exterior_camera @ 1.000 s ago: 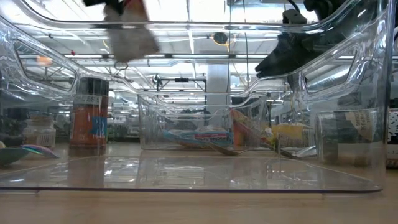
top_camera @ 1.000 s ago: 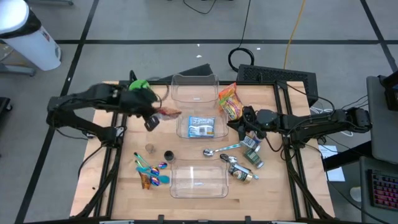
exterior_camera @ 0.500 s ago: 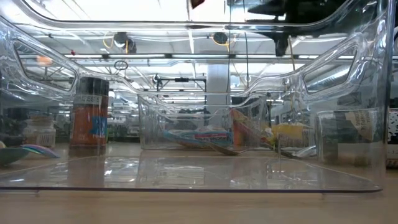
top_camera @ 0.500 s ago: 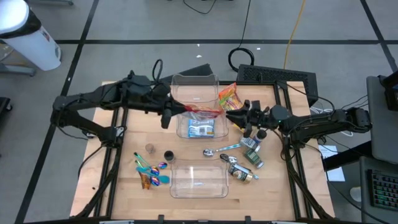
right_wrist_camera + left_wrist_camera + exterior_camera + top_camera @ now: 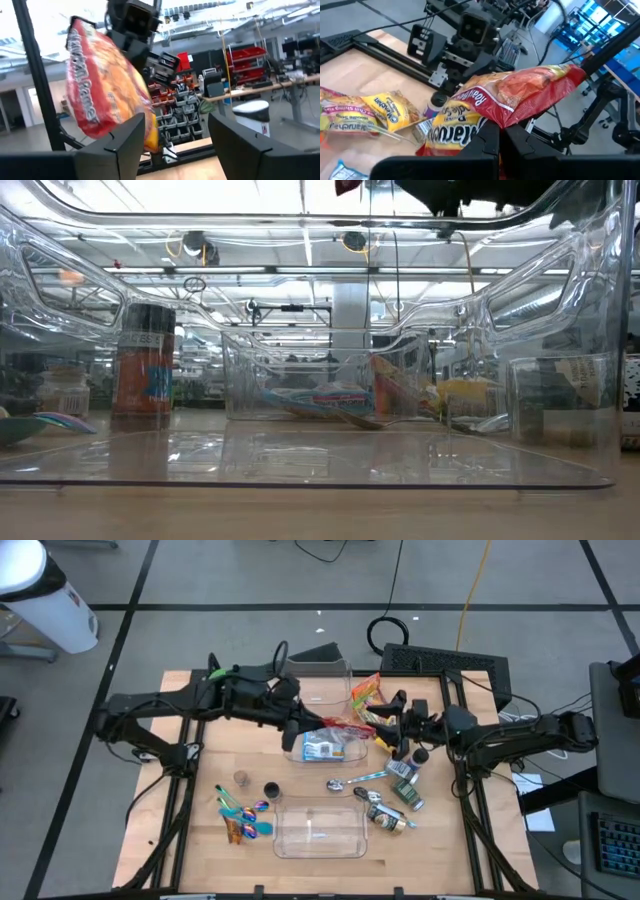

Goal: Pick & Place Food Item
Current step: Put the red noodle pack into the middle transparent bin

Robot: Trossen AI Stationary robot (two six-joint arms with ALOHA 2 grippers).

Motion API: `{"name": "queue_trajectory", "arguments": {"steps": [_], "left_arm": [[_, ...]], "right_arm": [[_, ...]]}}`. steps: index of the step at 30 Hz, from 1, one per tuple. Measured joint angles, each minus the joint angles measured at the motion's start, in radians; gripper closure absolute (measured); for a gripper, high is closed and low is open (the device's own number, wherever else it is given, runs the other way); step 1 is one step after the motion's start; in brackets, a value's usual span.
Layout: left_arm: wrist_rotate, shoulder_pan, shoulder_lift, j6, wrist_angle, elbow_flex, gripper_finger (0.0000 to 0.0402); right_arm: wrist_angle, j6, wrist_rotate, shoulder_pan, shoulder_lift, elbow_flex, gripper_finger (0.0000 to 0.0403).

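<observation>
A red and orange ramen packet [image 5: 340,724] hangs in the air over the middle clear bin [image 5: 312,680], with my left gripper [image 5: 300,728] shut on it. In the left wrist view the packet [image 5: 520,95] stretches away from the fingers toward my right arm. My right gripper [image 5: 385,722] is open and faces the packet's free end from the table's right. In the right wrist view the packet [image 5: 105,85] stands just beside one of its open fingers [image 5: 127,140]; whether they touch I cannot tell. A blue packet [image 5: 325,746] lies in the middle bin. My left gripper pinches the packet's near end [image 5: 492,117] between its two shut fingers, coming roughly level from the table's left. The packet sticks out past the fingertips toward the right gripper, lifted clear of the table and the bin.
More ramen packs [image 5: 366,698] lean at the middle bin's right wall. Another clear bin [image 5: 318,830] stands near the front edge. Spoons [image 5: 355,780], small cans [image 5: 405,790] and colourful cutlery [image 5: 240,815] lie scattered on the wood.
My left gripper has carried the packet from the table's left toward its right, over the middle bin, and has tipped up from pointing down to nearly level. My right gripper has risen, tipped upward toward the packet, and its fingers stand wider apart.
</observation>
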Motion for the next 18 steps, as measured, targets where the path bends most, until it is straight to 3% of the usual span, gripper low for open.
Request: {"name": "queue_trajectory", "arguments": {"steps": [10,18], "left_arm": [[0.073,0.058,-0.003,-0.020,0.150,0.000,0.0401],[0.093,0.080,-0.001,-0.026,0.138,0.000,0.0401]], "right_arm": [[-0.057,0.007,-0.008,0.011,0.000,0.006,0.0203],[-0.012,0.009,-0.007,0.011,0.000,0.006,0.0205]]}}
